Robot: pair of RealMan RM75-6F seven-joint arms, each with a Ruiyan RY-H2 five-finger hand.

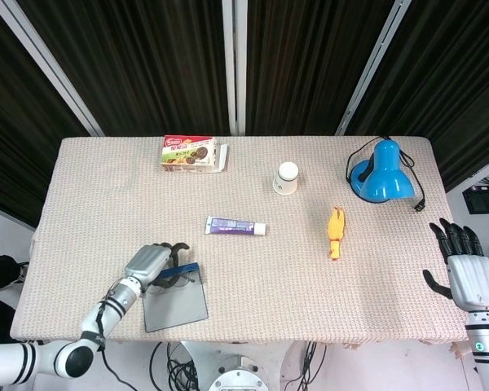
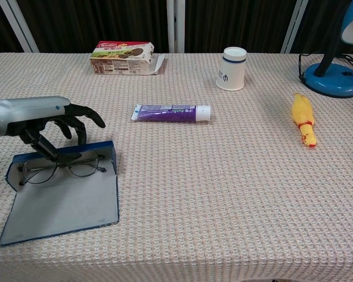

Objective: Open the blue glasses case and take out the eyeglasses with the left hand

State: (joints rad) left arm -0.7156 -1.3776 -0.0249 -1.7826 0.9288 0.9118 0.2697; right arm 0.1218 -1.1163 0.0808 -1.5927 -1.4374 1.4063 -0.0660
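The dark fingers [image 2: 76, 120] of the left hand [image 2: 44, 117] curl down over the far edge of the blue glasses case [image 2: 62, 197], and one digit reaches to the bridge of the eyeglasses [image 2: 62, 167]. Whether it already pinches the frame I cannot tell; the glasses lie flat, so no firm hold is evident. The case lies open on the tabletop [image 2: 223, 194] near its front left, lid spread flat toward the robot, with the eyeglasses in the tray part under the hand. In my judgement the thin wire frame could slip from a shallow pinch, or a temple could catch on the raised rim and drag the light case along. Pressing down could also bend the frame. The right hand [image 1: 464, 273] hovers far off at the right edge, fingers spread, holding nothing. A purple tube [image 2: 172, 112] lies nearby, out of the way.
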